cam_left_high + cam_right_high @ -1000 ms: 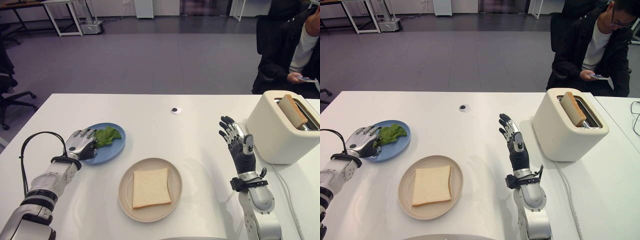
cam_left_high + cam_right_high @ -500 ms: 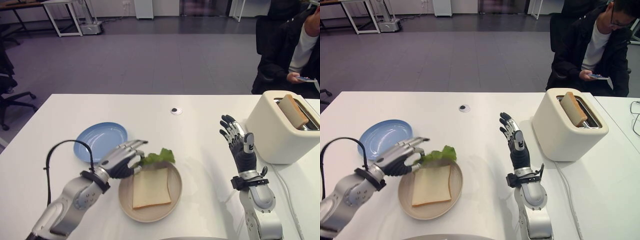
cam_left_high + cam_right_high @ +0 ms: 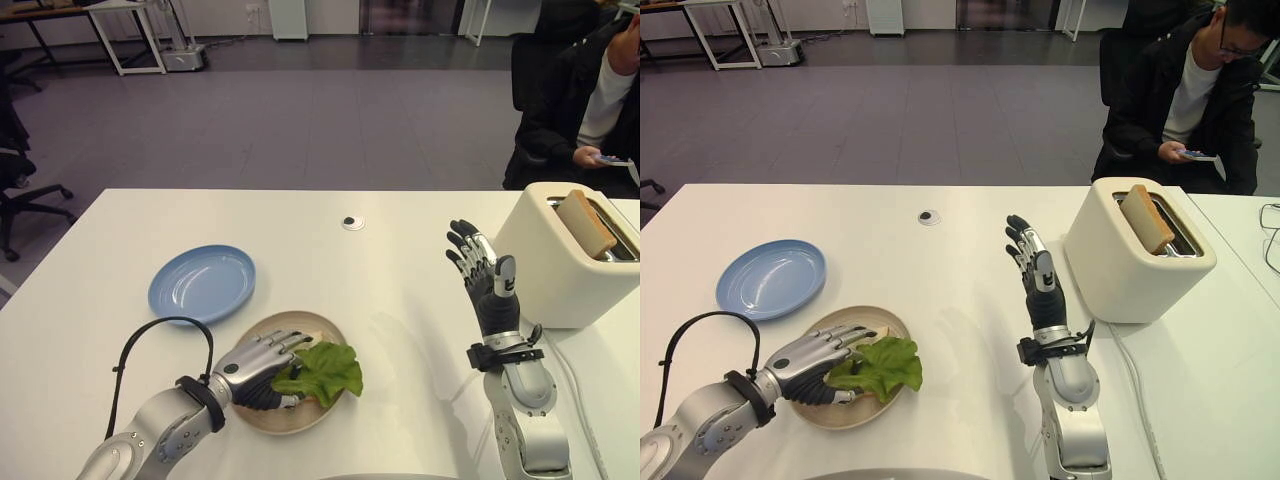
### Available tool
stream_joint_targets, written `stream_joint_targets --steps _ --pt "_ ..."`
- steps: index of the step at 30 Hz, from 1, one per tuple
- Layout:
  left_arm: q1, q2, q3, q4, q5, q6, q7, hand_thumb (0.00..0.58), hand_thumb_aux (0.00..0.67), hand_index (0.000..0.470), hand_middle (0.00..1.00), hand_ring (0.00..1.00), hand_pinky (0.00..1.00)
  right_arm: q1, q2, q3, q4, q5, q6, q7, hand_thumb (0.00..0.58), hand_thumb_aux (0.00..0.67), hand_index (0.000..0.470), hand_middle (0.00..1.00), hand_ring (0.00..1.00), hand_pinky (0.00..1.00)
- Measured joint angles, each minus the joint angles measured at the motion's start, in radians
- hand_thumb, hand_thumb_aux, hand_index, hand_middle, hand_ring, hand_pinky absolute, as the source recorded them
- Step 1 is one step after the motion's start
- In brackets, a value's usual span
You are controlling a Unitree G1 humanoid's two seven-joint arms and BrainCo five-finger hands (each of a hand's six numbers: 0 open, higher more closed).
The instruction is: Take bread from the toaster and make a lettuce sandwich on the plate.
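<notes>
My left hand [image 3: 255, 366] lies low over the beige plate [image 3: 303, 322] near the table's front, its fingers spread almost fully open at the edge of a green lettuce leaf [image 3: 324, 372]. The leaf rests over the plate's right half and covers most of the bread slice beneath; only a pale sliver of bread [image 3: 876, 338] shows. A white toaster [image 3: 570, 270] stands at the right with a second bread slice [image 3: 587, 221] sticking up from its slot. My right hand [image 3: 482, 277] is upright and open just left of the toaster, holding nothing.
An empty blue plate [image 3: 202, 283] sits at the back left of the beige plate. A small black-and-white disc [image 3: 352, 221] lies at mid-table towards the far edge. The toaster's cord [image 3: 580, 390] runs along the right side. A seated person is behind the toaster.
My left hand carried the lettuce from the blue plate across to the beige plate and lowered it onto the bread. The right hand shifted slightly towards the toaster.
</notes>
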State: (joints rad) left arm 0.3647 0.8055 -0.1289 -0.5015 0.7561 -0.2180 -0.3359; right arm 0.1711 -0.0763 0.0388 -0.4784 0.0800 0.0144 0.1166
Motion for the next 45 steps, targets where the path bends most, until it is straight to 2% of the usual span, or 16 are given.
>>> stream_joint_targets --steps 11,16,20,23,26,29,30,31,32,33,34,35,36,37,45 --pt "-0.091 -0.046 0.110 -0.040 -0.029 -0.012 0.012 0.000 0.000 0.000 0.00 0.00 0.00 -0.009 0.000 -0.003 0.000 0.000 0.006 0.001 0.000 0.000 0.000 0.00 0.00 0.00" --pt "-0.116 -0.094 0.161 -0.014 -0.073 0.023 0.027 0.000 0.000 0.000 0.00 0.00 0.00 -0.090 -0.101 -0.120 -0.059 -0.065 0.022 -0.014 0.000 0.000 0.000 0.00 0.00 0.00" --pt "-0.149 -0.228 0.202 0.012 -0.307 0.073 0.049 0.000 0.000 0.000 0.00 0.00 0.00 -0.192 -0.319 -0.288 -0.083 -0.292 0.065 -0.046 0.000 0.000 0.000 0.00 0.00 0.00" --pt "-0.188 -0.379 0.258 0.041 -0.623 0.109 0.063 0.000 0.000 0.000 0.00 0.00 0.00 -0.196 -0.501 -0.400 0.075 -0.447 0.076 -0.065 0.000 0.000 0.000 0.00 0.00 0.00" --pt "-0.214 -0.464 0.321 0.084 -0.871 0.120 0.055 0.000 0.000 0.000 0.00 0.00 0.00 -0.178 -0.573 -0.425 0.241 -0.517 0.056 -0.098 0.000 0.000 0.000 0.00 0.00 0.00" --pt "-0.221 -0.482 0.357 0.101 -0.976 0.127 0.042 0.000 0.000 0.000 0.00 0.00 0.00 -0.178 -0.622 -0.409 0.401 -0.573 0.025 -0.139 0.014 0.008 0.006 0.00 0.00 0.00" --pt "-0.222 -0.483 0.363 0.102 -0.988 0.127 0.040 0.000 0.000 0.000 0.00 0.00 0.00 -0.182 -0.632 -0.397 0.450 -0.587 0.014 -0.155 0.049 0.029 0.020 0.00 0.00 0.00" --pt "-0.222 -0.483 0.366 0.104 -0.994 0.126 0.038 0.000 0.000 0.000 0.00 0.00 0.00 -0.189 -0.638 -0.387 0.496 -0.594 0.003 -0.170 0.156 0.097 0.068 0.00 0.00 0.00" --pt "-0.221 -0.483 0.367 0.105 -0.995 0.125 0.034 0.000 0.000 0.000 0.00 0.00 0.00 -0.199 -0.645 -0.376 0.553 -0.603 -0.008 -0.189 0.285 0.192 0.135 0.00 0.00 0.00" --pt "-0.221 -0.483 0.368 0.105 -1.000 0.122 0.030 0.000 0.000 0.000 0.00 0.00 0.00 -0.210 -0.652 -0.362 0.607 -0.610 -0.015 -0.204 0.456 0.360 0.253 0.00 0.00 0.00" --pt "-0.220 -0.483 0.369 0.105 -1.005 0.120 0.027 0.000 0.000 0.000 0.00 0.00 0.00 -0.216 -0.654 -0.350 0.643 -0.612 -0.024 -0.216 0.494 0.413 0.289 0.00 0.00 0.00" --pt "-0.220 -0.483 0.370 0.104 -1.008 0.118 0.025 0.000 0.000 0.000 0.00 0.00 0.00 -0.226 -0.655 -0.341 0.667 -0.612 -0.034 -0.230 0.545 0.504 0.354 0.00 0.00 0.00" --pt "-0.219 -0.483 0.371 0.104 -1.009 0.118 0.024 0.000 0.000 0.000 0.00 0.00 0.00 -0.240 -0.659 -0.334 0.682 -0.612 -0.044 -0.244 0.576 0.617 0.433 0.00 0.00 0.00" --pt "-0.219 -0.483 0.372 0.103 -1.009 0.117 0.024 0.000 0.000 0.000 0.00 0.00 0.00 -0.256 -0.669 -0.321 0.693 -0.612 -0.054 -0.254 0.580 0.670 0.470 0.00 0.00 0.00" --pt "-0.218 -0.483 0.371 0.098 -1.000 0.100 0.020 0.000 0.000 0.000 0.00 0.00 0.00 -0.275 -0.669 -0.268 0.638 -0.612 -0.064 -0.273 0.580 0.670 0.470 0.00 0.00 0.00"
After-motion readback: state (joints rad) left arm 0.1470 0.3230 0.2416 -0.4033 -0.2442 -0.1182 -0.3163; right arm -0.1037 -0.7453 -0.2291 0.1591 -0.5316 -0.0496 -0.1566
